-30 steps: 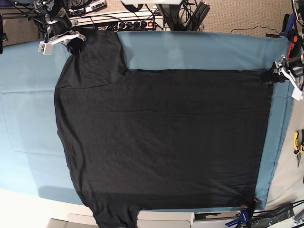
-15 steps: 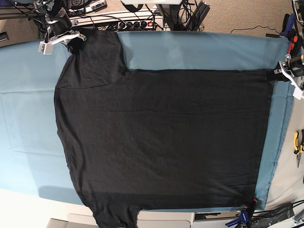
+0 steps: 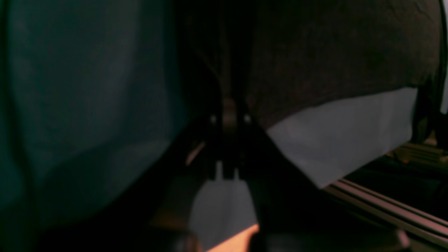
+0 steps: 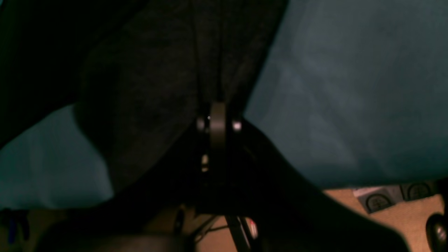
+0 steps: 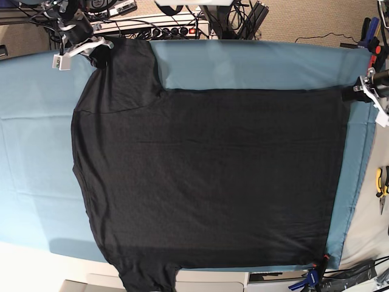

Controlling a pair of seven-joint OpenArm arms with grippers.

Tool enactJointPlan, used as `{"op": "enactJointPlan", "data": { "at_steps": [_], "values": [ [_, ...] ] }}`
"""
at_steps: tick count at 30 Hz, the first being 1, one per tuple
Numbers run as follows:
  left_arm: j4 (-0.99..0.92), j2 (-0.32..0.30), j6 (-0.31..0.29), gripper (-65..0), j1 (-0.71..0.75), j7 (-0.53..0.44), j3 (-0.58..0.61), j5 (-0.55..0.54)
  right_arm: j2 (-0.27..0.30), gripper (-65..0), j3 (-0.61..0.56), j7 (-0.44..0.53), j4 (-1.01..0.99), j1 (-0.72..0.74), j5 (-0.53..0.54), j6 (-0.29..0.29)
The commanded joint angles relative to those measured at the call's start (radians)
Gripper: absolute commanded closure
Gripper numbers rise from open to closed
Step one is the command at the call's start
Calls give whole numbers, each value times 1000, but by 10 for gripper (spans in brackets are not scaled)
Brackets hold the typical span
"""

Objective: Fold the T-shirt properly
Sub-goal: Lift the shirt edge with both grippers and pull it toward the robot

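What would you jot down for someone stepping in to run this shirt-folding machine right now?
Left gripper: shut on the far hem corner of the T-shirt.
Right gripper: shut on the end of the far sleeve.
Shirt: flat and spread on the teal table cover, near sleeve hanging off the front edge.
Done: both far corners gripped.
Left: no fold shows yet; every fold is still to make.

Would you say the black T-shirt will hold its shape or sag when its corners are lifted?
The T-shirt will probably sag: it lies thin and flat on the teal cover. Where the right gripper pinches it, the fabric bunches, suggesting floppy, light cloth.
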Motion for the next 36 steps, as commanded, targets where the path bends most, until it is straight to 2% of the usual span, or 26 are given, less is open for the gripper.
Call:
{"op": "enactJointPlan", "data": {
  "at_steps": [1,9,14,19,24,27,34,36],
  "values": [
    [10,-35,-8,0,-3,-5,-7,-25,6,0,16,11,35,-14,27,18],
    [11,-43,-31,0,2,15,-11,-67,7,0,102,9,130,-84,29,29],
    [11,-52,-54,0,39,39,-17,-112,6,0,132,-11,130,-122,72,29],
    [11,-57,-57,0,99,53,-97,-146,7,0,140,-23,130,-164,84,51],
    [11,-60,-63,0,191,77,-230,-184,7,0,187,-46,130,-207,141,62],
    [11,-60,-87,0,252,93,-281,-184,7,0,241,-68,130,-227,185,72],
    [11,-45,-87,0,329,108,-291,-184,7,0,369,-122,130,-291,309,94],
    [11,-40,-108,0,338,120,-291,-184,6,0,391,-138,130,-312,341,94]
  ]
}}
